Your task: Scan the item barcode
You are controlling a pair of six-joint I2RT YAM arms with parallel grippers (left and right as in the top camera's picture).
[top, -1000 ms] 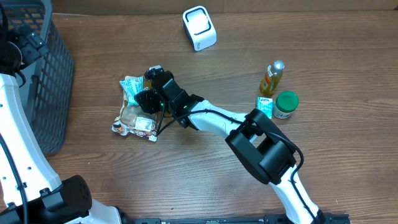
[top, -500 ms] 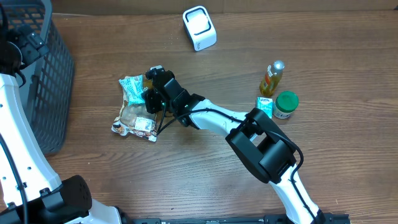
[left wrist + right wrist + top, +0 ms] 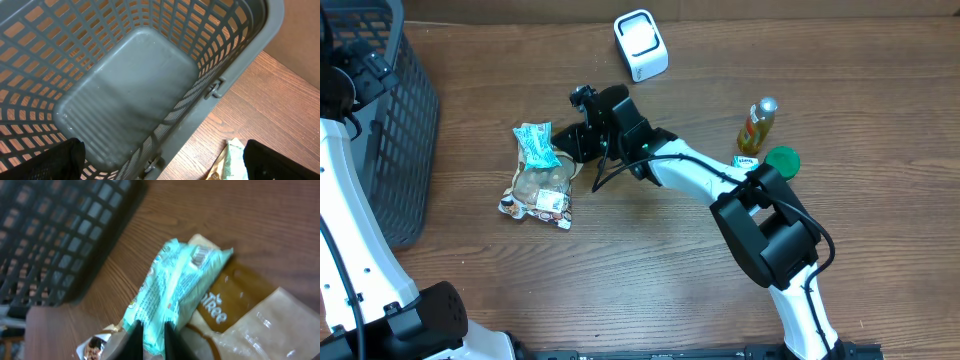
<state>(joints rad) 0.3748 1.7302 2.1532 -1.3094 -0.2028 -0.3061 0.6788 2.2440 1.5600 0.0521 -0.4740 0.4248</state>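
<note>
**Right pincer (image 3: pixel 151 339): closed on nothing near a mint-green packet (image 3: pixel 172 287)**

Hovered near the packet, both black fingers (image 3: pixel 134 341) drawn almost together with nothing between them. Reached across the middle of the wooden table (image 3: pixel 620 270) to do so, on a long white-and-black arm. Saw the packet slanted across the upper end of a brown and clear snack bag (image 3: pixel 538 190). Could see it resting on the bag. Showed a small pale striped patch (image 3: pixel 200 255) near the packet's far end, too blurred to read.

Sat well apart from the white scanner (image 3: pixel 640 45), which stood at the far edge of the table with its window facing up.

Found the left pincer (image 3: pixel 160 167) spread wide and holding nothing, only its two dark fingertips visible in the bottom corners of its own view. Hung above a grey mesh basket (image 3: pixel 125 100) at the table's left side.

Grouped close together on the right side: an amber bottle with a silver cap (image 3: pixel 757 125), a green-lidded jar (image 3: pixel 781 168), and a small teal carton (image 3: pixel 746 168) just beside the jar, partly behind the right arm.
</note>
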